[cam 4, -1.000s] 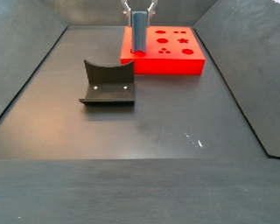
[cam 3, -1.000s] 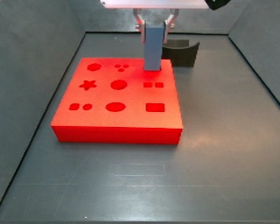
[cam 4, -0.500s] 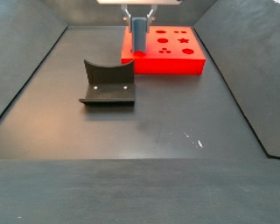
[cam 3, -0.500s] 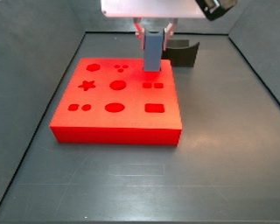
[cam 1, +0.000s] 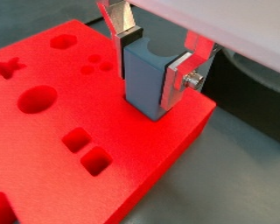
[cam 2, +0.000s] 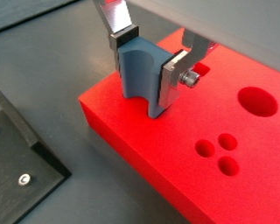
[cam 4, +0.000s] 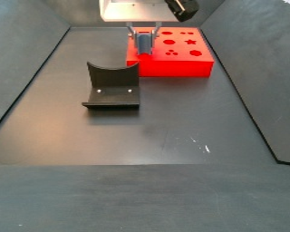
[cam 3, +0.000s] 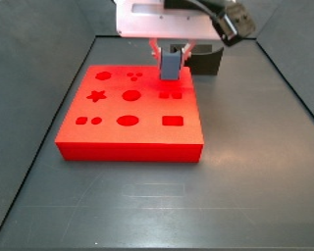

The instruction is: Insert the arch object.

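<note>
arch object (cam 1: pixel 142 80), probably, clamped in tool (cam 1: pixel 154 68) partway into red slab (cam 1: pixel 55 140)

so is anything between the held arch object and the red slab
Nothing visible. The gripper holds the blue-grey arch object partway down in a hole of the red slab, near its edge; the fixture stands apart on the floor.

From my seat, the dark grey table (cam 4: pixel 148 154) only carries two things: the red slab (cam 3: pixel 130 110) sitting flat toward one end, and the fixture (cam 4: pixel 111 87) standing well apart from it. The gripper (cam 3: pixel 172 61) is down over the slab's edge.
</note>
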Tool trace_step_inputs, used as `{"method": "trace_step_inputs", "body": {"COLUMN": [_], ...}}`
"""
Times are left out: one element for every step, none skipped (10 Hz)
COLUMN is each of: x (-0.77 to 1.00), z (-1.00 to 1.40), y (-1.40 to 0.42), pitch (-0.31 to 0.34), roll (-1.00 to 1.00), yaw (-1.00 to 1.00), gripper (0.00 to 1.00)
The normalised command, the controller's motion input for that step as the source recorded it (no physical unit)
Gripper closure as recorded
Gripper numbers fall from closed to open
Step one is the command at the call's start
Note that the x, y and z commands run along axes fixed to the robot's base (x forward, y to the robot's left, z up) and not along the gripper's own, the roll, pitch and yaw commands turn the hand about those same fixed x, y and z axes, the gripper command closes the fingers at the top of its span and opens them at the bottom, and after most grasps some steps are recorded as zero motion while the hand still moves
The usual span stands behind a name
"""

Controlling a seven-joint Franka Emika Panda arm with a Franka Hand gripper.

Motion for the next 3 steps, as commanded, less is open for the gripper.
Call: {"method": "trace_step_inputs", "body": {"x": [0.0,0.0,0.0], "z": [-0.47,0.0,0.0], "y": [0.0,0.0,0.0], "pitch": [0.0,0.0,0.0], "roll": [0.2,0.03,0.0], "yaw": [-0.04,0.0,0.0], "gripper": [1.0,1.0,1.0]}}
